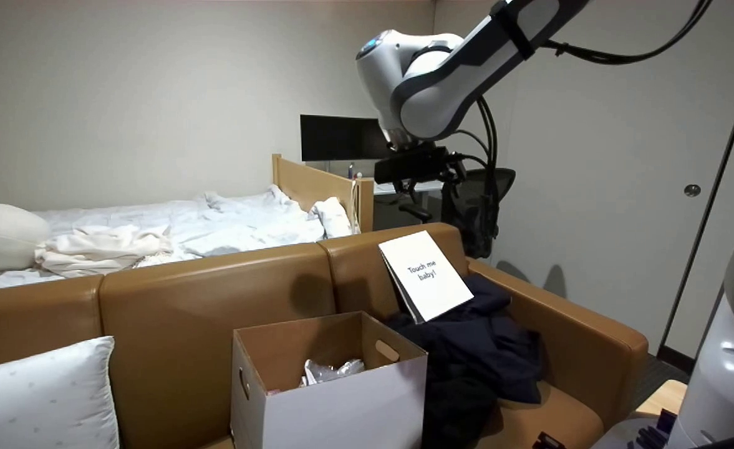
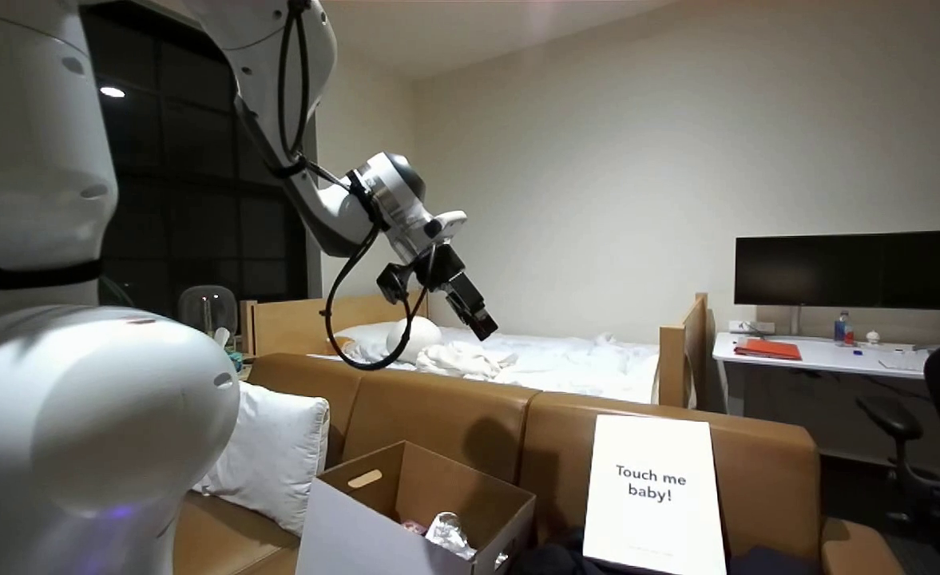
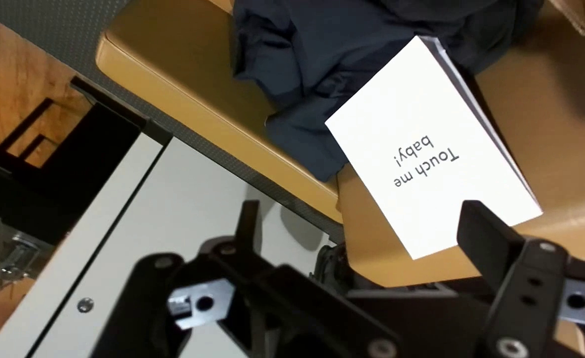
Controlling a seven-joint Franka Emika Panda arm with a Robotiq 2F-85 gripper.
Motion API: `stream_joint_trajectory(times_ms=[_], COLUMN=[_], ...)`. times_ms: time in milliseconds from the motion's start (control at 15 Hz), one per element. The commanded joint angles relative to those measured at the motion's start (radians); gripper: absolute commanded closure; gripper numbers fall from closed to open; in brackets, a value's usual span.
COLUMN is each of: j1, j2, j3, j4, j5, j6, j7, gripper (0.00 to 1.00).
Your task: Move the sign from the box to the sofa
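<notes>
The sign [image 1: 426, 290] is a white card reading "Touch me baby!". It leans tilted against the sofa's back cushion, its lower part over dark clothing; it also shows in an exterior view [image 2: 653, 519] and the wrist view [image 3: 411, 114]. The sofa [image 1: 217, 305] is tan-brown [image 2: 446, 411]. The box [image 1: 348, 411] stands on the sofa beside the sign [image 2: 374, 535]; only its corner shows in the wrist view [image 3: 578, 12]. My gripper [image 1: 407, 187] is in the air above the sofa back, apart from the sign [image 2: 481, 326]. In the wrist view its fingers [image 3: 359, 206] are wide open with nothing between them.
Dark clothing [image 1: 473, 349] lies on the seat by the armrest [image 1: 566, 318]. Silvery wrapped items [image 1: 332, 371] lie in the box. A white pillow [image 1: 48, 399] is on the sofa. The bed [image 1: 204, 218], a monitor [image 2: 853, 271] and an office chair [image 1: 473, 212] stand behind.
</notes>
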Motion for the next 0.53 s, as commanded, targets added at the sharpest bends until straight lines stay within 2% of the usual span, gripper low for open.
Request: stream_joint_trajectory(times_ms=[0,67,133,267,467], j1=[-0.01,-0.016,-0.017,-0.022,-0.023], j2=[-0.062,-0.065,-0.032,-0.041,-0.043], j3=[0.0,-0.008,0.019,0.013,0.011], j4=[-0.045,-0.041,-0.019,-0.018,-0.018], j5=[0.009,0.014,0.004,0.004,0.004], j6=[0.078,0.103,0.052,0.072,0.075], j7=[-0.2,-0.263,-0.148,-0.208,-0.22], gripper=[0.0,0.0,0.0,0.0,0.0])
